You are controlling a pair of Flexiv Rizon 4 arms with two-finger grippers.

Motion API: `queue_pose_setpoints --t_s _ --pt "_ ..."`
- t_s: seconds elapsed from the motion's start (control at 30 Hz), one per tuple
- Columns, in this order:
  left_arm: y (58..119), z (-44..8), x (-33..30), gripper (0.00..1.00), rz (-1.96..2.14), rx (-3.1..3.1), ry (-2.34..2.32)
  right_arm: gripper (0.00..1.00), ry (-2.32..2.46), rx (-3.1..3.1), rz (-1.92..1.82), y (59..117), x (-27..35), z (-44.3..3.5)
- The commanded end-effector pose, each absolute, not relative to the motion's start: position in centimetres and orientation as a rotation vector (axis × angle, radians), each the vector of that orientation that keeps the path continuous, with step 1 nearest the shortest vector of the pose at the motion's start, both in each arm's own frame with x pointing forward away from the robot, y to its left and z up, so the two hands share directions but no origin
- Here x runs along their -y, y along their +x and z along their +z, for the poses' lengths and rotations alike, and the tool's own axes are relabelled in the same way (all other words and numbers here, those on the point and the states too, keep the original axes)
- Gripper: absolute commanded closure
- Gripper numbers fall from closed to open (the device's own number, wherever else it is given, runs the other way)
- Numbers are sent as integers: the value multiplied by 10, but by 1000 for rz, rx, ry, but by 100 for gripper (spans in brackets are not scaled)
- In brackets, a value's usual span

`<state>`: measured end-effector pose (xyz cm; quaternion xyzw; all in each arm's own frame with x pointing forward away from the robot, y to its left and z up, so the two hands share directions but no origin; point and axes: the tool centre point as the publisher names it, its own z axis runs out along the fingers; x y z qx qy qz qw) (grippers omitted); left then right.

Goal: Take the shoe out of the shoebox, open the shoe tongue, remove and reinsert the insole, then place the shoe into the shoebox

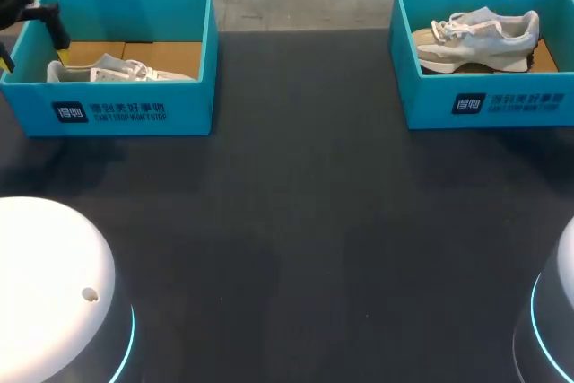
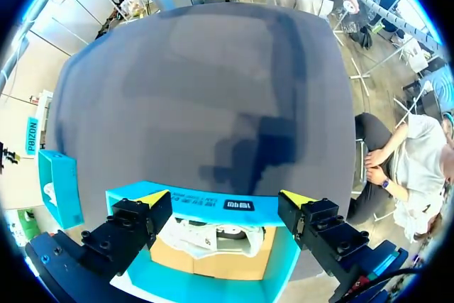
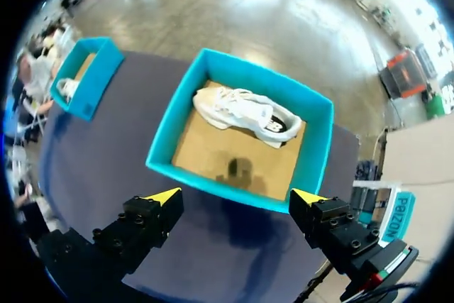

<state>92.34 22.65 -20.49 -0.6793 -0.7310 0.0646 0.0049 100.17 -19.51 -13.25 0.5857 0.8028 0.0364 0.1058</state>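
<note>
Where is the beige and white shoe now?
In the head view, the beige and white shoe lies inside the right shoebox, at the table's far right side.

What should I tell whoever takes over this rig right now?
Left end effector: open, empty, over the left shoebox, above its white shoe.
Right end effector: open, empty, above the right shoebox, which holds a grey-and-white shoe.
Done: nothing visible; both shoes lie in their boxes.
Left: lift a shoe out, open the tongue, pull and refit the insole, put the shoe back.
</note>
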Motion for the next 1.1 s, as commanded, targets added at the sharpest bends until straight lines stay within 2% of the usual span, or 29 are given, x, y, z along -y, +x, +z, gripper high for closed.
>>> queue_pose_setpoints --t_s 0.03,0.57,1.1 --pt "923 -205 -226 0 199 2290 -2128 0 1799 -2354 57 1032 197 -137" --pt "923 -205 -226 0 199 2290 -2128 0 2086 -2150 54 1100 229 -163" --pt "923 -205 -226 0 199 2290 -2128 0 2183 -2068 -21 1125 283 -217"
